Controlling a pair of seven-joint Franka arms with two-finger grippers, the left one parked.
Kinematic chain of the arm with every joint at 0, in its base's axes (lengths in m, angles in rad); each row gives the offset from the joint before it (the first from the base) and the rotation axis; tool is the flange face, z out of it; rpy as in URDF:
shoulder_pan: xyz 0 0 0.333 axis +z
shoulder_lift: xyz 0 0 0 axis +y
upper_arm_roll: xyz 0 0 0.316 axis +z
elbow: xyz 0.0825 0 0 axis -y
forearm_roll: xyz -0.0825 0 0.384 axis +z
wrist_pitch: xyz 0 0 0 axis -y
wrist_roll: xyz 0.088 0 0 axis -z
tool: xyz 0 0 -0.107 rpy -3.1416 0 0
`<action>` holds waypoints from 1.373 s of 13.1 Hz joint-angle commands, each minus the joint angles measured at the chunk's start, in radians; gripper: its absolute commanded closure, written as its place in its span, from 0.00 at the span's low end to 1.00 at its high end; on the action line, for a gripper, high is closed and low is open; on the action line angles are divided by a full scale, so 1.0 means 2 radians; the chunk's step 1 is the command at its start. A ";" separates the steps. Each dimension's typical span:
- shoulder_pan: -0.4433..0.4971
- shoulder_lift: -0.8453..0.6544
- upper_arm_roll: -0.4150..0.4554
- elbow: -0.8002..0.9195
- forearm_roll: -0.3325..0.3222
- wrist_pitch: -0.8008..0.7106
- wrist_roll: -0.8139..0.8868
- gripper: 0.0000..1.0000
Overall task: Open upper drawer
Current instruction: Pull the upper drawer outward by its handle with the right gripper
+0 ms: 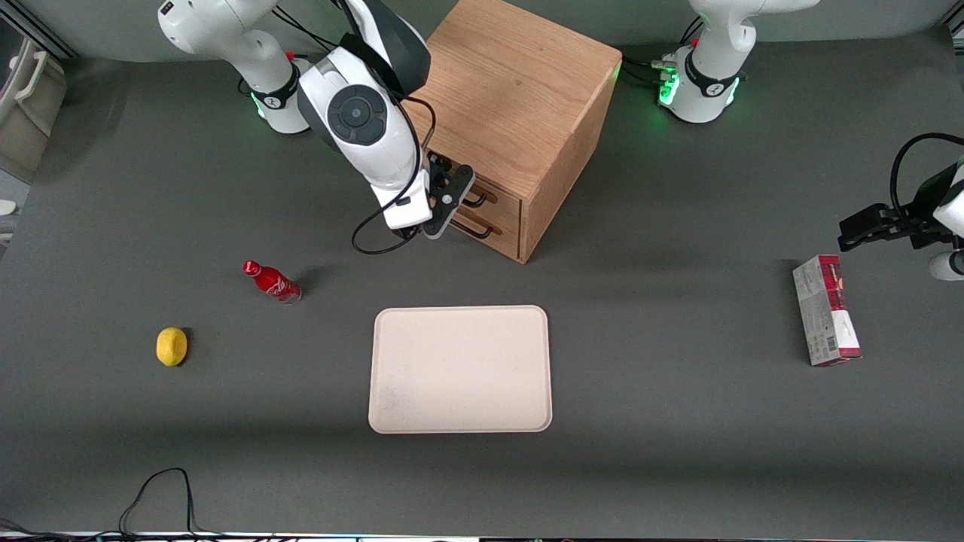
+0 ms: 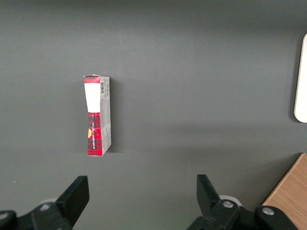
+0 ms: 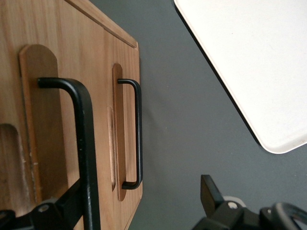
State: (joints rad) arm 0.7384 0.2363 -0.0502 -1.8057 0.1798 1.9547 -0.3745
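The oak cabinet [image 1: 512, 90] stands at the back middle of the table. Its upper drawer [image 1: 503, 197] looks shut, with its dark bar handle [image 1: 477, 200] above the lower drawer's handle [image 1: 476, 230]. My right gripper [image 1: 450, 199] is directly in front of the upper drawer, higher than its handle. In the right wrist view the gripper [image 3: 139, 206] is open. The upper handle [image 3: 86, 143] shows below the fingers, in line with one finger [image 3: 64, 206] and well apart from the second one. The lower handle [image 3: 138, 134] lies closer to the table.
A cream tray [image 1: 460, 369] lies nearer the front camera than the cabinet and shows in the right wrist view [image 3: 249, 62]. A red bottle [image 1: 272, 281] and a lemon [image 1: 172, 346] lie toward the working arm's end. A red-and-white box [image 1: 826, 320] lies toward the parked arm's end.
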 commanded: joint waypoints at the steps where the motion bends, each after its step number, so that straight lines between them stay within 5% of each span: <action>1: -0.001 0.009 -0.015 -0.003 0.008 0.017 -0.010 0.00; 18: -0.046 0.050 -0.056 0.058 0.009 0.017 -0.051 0.00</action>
State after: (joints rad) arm 0.6746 0.3005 -0.1618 -1.7429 0.1797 1.9990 -0.4318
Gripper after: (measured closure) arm 0.000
